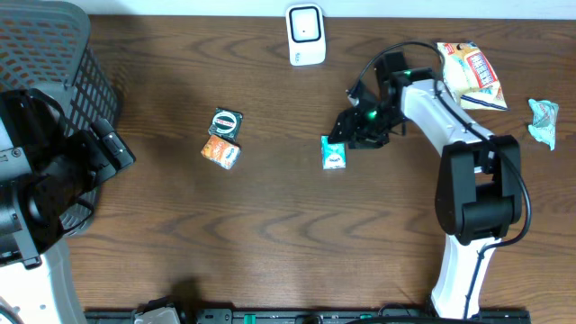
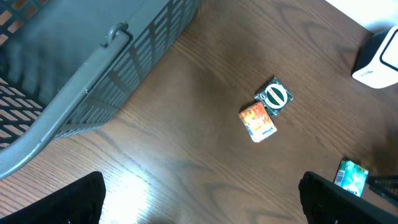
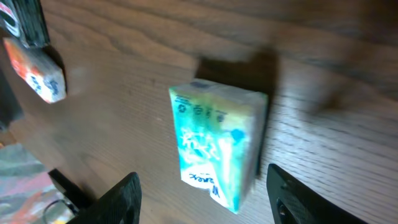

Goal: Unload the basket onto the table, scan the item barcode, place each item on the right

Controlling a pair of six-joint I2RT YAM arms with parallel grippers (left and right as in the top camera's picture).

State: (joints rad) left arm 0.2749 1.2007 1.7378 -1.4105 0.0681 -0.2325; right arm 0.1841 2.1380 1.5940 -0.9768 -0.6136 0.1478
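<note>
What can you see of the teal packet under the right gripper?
The teal packet is a small, blocky rectangular pack in glossy wrap, teal and white with blue lettering too blurred to read. No barcode shows on its upper face. It rests on the wooden table, clear of the other items. The right gripper hangs over it, jaws open on either side, touching nothing.

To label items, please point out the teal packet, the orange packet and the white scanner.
teal packet [image 3: 214, 146], right wrist view, printed face centre
orange packet [image 2: 258, 121], left wrist view, top face centre
white scanner [image 1: 305, 34], overhead view, front centre
</note>
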